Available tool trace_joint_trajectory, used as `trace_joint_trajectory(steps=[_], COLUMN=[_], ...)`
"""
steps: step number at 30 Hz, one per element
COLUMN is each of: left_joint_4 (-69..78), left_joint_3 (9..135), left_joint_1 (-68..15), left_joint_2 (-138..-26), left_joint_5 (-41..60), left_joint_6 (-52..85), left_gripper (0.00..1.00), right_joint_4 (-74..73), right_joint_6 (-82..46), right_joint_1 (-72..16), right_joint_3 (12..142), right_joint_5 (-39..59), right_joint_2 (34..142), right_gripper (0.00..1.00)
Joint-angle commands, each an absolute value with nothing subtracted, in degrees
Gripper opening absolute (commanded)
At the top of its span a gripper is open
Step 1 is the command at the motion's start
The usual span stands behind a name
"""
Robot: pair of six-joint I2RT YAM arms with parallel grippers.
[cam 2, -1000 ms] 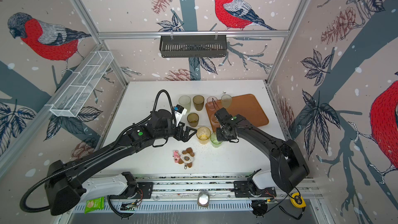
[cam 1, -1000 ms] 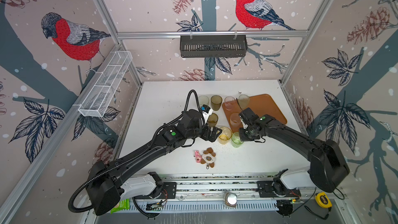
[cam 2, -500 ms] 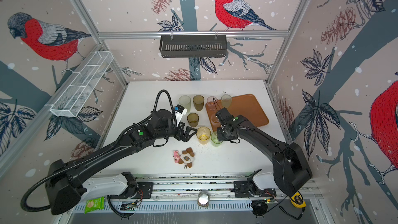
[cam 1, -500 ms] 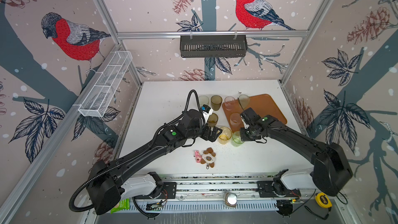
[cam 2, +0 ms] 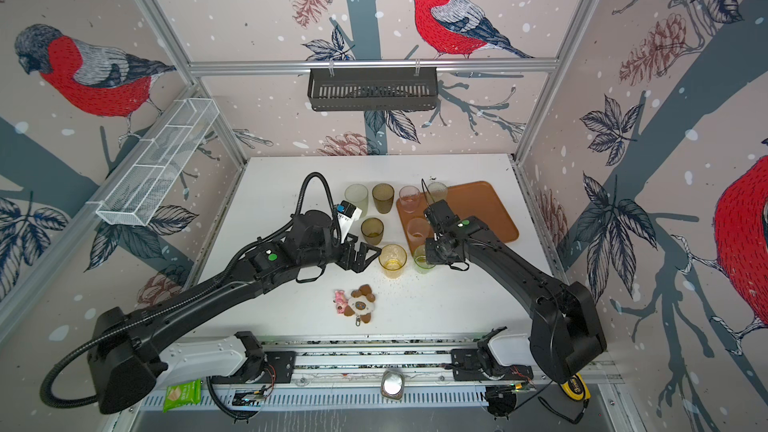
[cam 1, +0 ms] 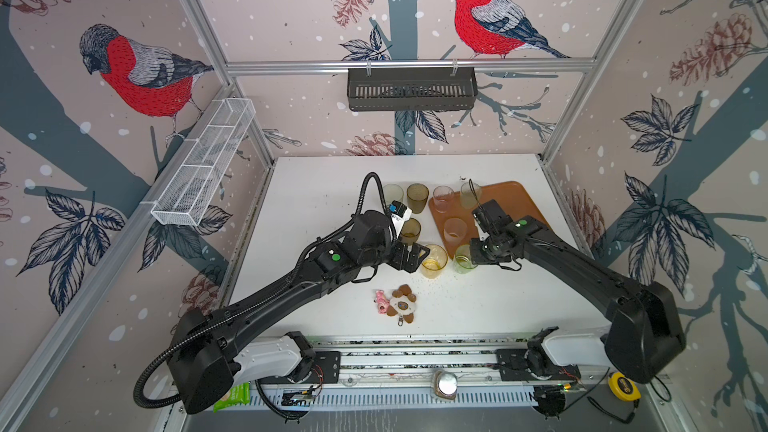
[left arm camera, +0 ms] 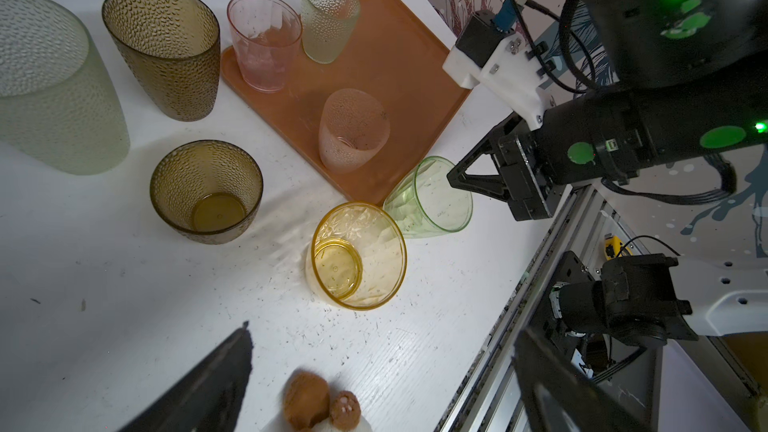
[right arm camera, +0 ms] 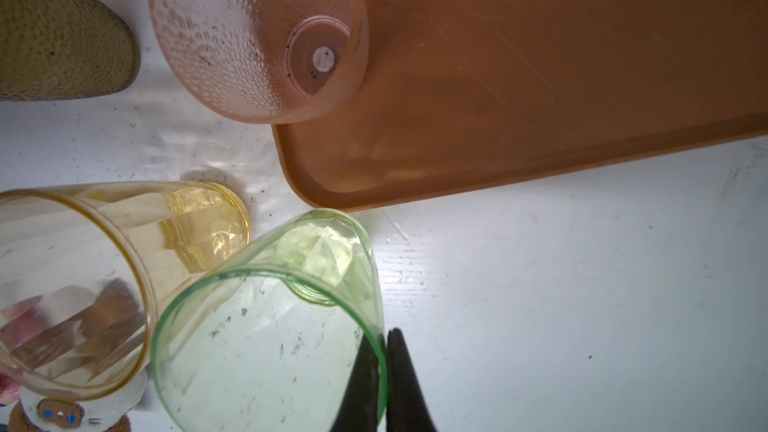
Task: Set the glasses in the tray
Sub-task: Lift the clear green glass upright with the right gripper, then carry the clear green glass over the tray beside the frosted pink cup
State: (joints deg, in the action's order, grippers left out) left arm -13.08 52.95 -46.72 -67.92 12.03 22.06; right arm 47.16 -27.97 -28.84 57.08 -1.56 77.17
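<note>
My right gripper (right arm camera: 383, 340) pinches the rim of the green glass (right arm camera: 266, 326), one finger inside and one outside. The green glass hangs just above the white table (cam 1: 332, 201), just beside the near corner of the orange tray (cam 1: 519, 205) (three other tumblers (cam 1: 455, 231) already stand in it). My left gripper (cam 1: 419, 258) hovers with jaws spread wide beside the yellow glass (cam 1: 433, 263), holding nothing.
</note>
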Motion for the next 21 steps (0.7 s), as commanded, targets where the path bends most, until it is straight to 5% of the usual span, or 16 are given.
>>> trace_joint_trajectory(steps=[1,21], left_joint_4=[-11.29,-12.39], left_joint_3=[53.54,55.43], left_joint_1=[-46.75,-46.75], left_joint_2=[-67.91,-68.73], left_joint_5=[12.74,12.83], left_joint_6=[21.33,20.13], left_gripper=[0.97,0.98], right_joint_4=[49.11,49.69], right_joint_6=[-25.79,-18.01], right_joint_1=[-27.33,-15.03], right_joint_3=[57.91,62.78], right_joint_5=[-2.44,-3.25], right_joint_2=[76.69,77.67], right_gripper=[0.05,0.03])
